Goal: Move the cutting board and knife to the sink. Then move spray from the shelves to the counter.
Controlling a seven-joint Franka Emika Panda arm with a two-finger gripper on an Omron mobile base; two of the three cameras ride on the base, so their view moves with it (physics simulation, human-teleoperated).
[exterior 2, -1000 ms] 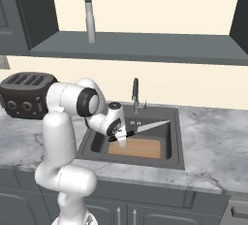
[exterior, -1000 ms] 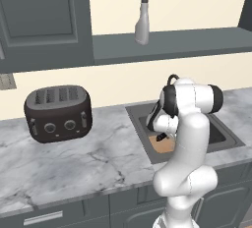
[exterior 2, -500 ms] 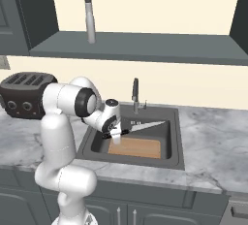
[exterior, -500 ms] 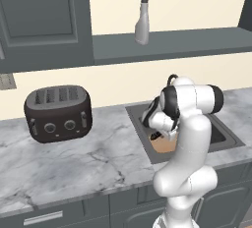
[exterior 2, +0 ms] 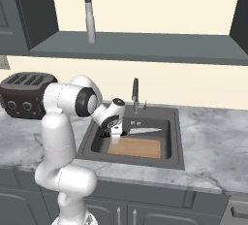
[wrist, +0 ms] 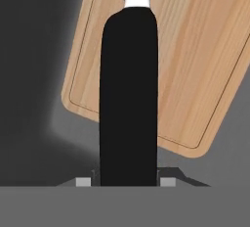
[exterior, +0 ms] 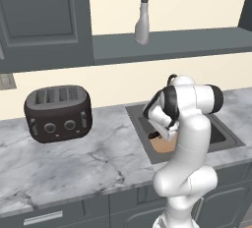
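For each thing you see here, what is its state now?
Board: lying flat in the sink.
Knife: held by its handle, above the board.
Gripper: shut on the knife.
Spray: upright on the shelf.
Toaster: on the counter, slots empty.

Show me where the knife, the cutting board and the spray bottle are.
knife (exterior 2: 145, 131), right base view, on the silvery blade.
cutting board (exterior 2: 135, 148), right base view, middle of its wooden face.
spray bottle (exterior: 142, 25), left base view, on its translucent body.

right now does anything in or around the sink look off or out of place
Nothing looks damaged or spilled. The cutting board lies flat in the sink, and the gripper holds the knife level above it. The spray stands upright on the shelf.
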